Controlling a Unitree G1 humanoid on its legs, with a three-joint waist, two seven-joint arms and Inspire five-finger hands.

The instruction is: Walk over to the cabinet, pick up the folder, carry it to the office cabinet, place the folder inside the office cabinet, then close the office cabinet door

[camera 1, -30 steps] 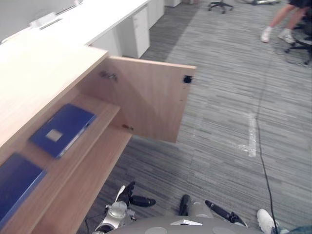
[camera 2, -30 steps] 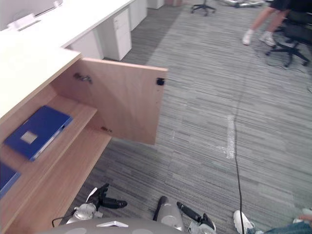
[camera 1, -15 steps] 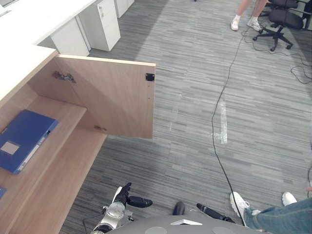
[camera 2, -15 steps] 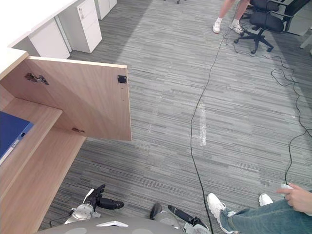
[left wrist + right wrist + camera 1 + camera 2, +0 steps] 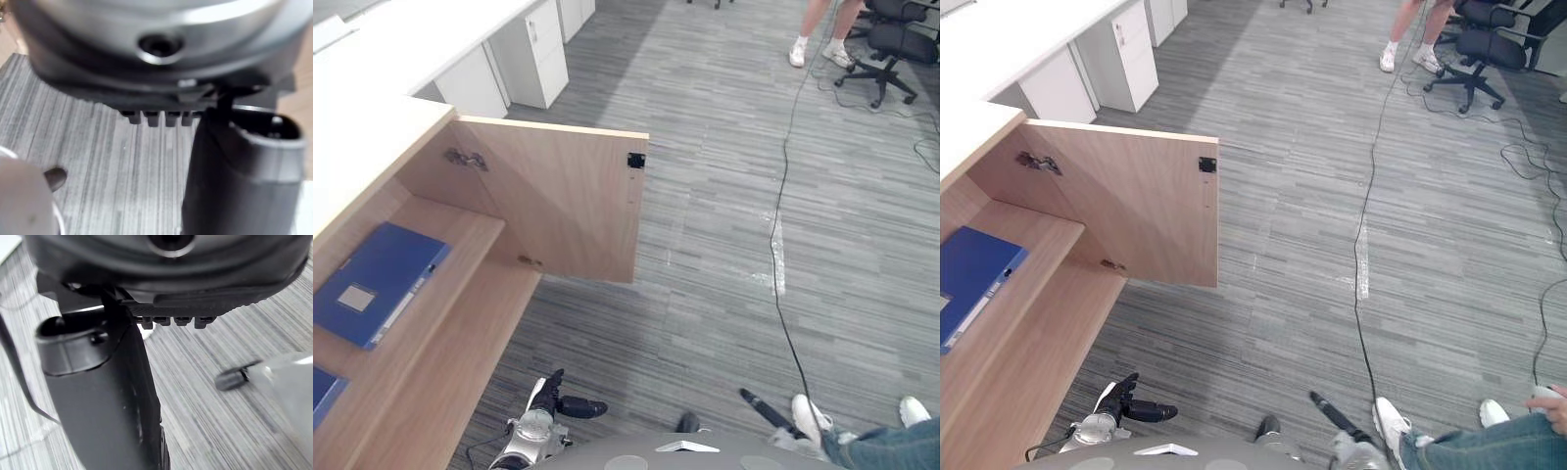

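A blue folder (image 5: 378,283) with a pale label lies flat on the upper shelf of the open wooden cabinet (image 5: 460,352), at the left. The cabinet door (image 5: 570,208) stands swung out over the carpet. My left hand (image 5: 570,405) hangs low beside the cabinet's lower shelf, fingers relaxed and holding nothing; its thumb (image 5: 234,171) shows over bare carpet. Low at the right, over the carpet, my right hand (image 5: 760,403) hangs empty with its fingers relaxed, its thumb (image 5: 112,396) over the carpet. Both hands are well away from the folder.
A second blue folder (image 5: 323,392) lies on the shelf at the far left edge. White drawer units (image 5: 533,54) stand under a white desk beyond the cabinet. A person's legs (image 5: 818,34) and an office chair (image 5: 896,39) are far off. Another person's shoes (image 5: 808,416) are close at lower right.
The whole picture has swung back towards the cabinet, so more of the folder shows. Both hands still hang low and empty. The nearby person's shoes sit further right.
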